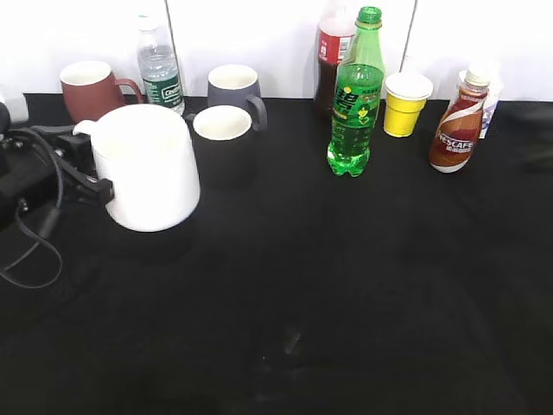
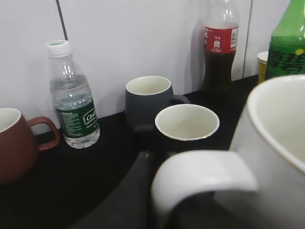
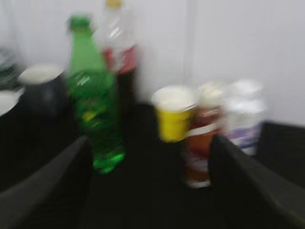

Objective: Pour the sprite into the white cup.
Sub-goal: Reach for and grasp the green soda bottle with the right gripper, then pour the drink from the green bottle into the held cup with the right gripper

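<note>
Though R view's blurred, sprite (image 3: 93, 105) reads upright.

Table: we see a black cloth (image 1: 363, 285) covering it, with a white wall behind.
Back left: we find a dark red mug (image 1: 90, 89) with a pale interior, its handle facing right, and just beside it a clear water bottle (image 1: 159, 67) with a green label.
Back middle: we see a grey mug (image 1: 234, 92), and in front of it a black cup (image 1: 223, 137) with a white interior.
Back right: we spot a cola bottle (image 1: 332, 54) with a red label, a yellow paper cup (image 1: 404, 105), a brown Nescafe bottle (image 1: 458, 124), and a white container (image 1: 491, 102) partly hidden behind it.
</note>
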You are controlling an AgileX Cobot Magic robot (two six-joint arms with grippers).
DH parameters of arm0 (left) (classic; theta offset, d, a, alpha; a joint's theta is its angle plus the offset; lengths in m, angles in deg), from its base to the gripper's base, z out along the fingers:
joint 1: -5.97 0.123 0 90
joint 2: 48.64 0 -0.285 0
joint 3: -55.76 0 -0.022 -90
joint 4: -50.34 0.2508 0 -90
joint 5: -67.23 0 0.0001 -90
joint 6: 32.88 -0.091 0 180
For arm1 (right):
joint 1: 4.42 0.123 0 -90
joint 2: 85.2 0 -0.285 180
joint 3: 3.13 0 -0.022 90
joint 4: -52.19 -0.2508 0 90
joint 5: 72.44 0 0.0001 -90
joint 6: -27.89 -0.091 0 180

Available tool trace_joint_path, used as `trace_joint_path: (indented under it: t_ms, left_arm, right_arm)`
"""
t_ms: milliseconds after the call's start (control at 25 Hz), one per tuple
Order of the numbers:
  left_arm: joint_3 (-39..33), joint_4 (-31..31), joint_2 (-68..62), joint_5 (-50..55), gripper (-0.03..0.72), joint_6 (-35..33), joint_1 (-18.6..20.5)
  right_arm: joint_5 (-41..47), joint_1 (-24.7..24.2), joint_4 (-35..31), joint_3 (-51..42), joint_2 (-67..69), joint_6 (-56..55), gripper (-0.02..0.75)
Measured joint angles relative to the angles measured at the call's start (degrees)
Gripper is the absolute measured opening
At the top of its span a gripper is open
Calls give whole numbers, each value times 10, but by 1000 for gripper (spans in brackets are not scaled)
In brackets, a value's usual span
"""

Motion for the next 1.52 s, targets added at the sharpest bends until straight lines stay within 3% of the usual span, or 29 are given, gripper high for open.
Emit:
trace_joint_path:
  t_ms: [80,160,280,480,680,840,1160,1280,1360,1520]
  left_arm:
    - [0,0,0,0,54,0,0]
    - [0,0,0,0,54,0,0]
    - [0,0,0,0,53,0,0]
    - [0,0,0,0,53,0,0]
    - [0,0,0,0,53,0,0]
    - [0,0,0,0,53,0,0]
    - [0,0,0,1,52,0,0]
    - [0,0,0,1,52,0,0]
    - [0,0,0,1,52,0,0]
    - [0,0,0,1,52,0,0]
  right_arm:
    - [-16,73,-36,56,105,20,568]
    - [-31,117,-81,115,196,37,611]
    - [-53,128,-98,200,327,47,661]
    - [-46,128,-98,345,454,49,662]
    - [-28,128,-100,421,528,49,662]
    - [-16,128,-100,463,565,49,657]
    - [0,128,-100,485,580,57,447]
    - [-4,128,-96,485,580,61,447]
    - [12,128,-75,463,553,61,447]
    - [17,146,31,422,436,61,430]
